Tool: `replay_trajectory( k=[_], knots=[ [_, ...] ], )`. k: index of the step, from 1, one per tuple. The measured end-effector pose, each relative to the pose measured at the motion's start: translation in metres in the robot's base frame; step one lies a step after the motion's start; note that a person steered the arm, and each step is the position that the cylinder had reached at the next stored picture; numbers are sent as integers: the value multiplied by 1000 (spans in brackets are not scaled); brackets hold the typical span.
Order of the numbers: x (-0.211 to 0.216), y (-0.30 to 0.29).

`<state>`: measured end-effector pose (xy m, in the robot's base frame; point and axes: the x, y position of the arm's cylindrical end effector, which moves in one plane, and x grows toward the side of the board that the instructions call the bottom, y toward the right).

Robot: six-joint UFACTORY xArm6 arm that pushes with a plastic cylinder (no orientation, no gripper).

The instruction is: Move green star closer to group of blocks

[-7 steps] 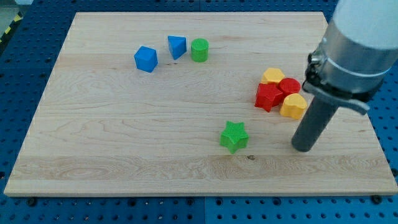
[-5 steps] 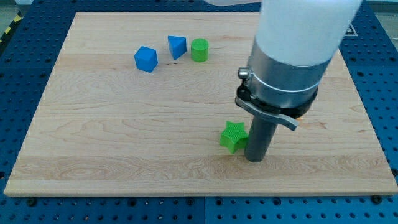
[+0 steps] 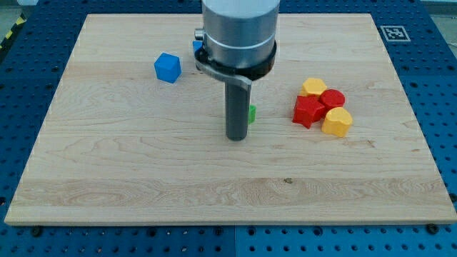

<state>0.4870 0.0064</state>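
Observation:
My tip [image 3: 236, 135] rests on the board near its middle. The green star [image 3: 251, 112] is almost wholly hidden behind the rod; only a green sliver shows at the rod's right edge, just above the tip. To the view's right lies a tight group: a yellow block [image 3: 312, 87], a red block [image 3: 332, 98], a red star-like block [image 3: 308, 111] and a yellow block [image 3: 336, 122]. The star sliver is some way to the left of this group.
A blue cube [image 3: 167, 68] sits at the upper left. A blue block [image 3: 196, 46] shows only as a sliver at the arm's left edge. The arm's grey body [image 3: 238, 32] covers the board's upper middle.
My tip swept from the right side to the left, past the green star, and up toward the middle. The green star moved up and slightly left. The green cylinder is now hidden behind the arm.

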Motion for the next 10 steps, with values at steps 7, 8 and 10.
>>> replay_trajectory(
  k=[7,8,10],
  knots=[
    [-78,-12],
    [-78,-12],
    [-41,40]
  ],
)
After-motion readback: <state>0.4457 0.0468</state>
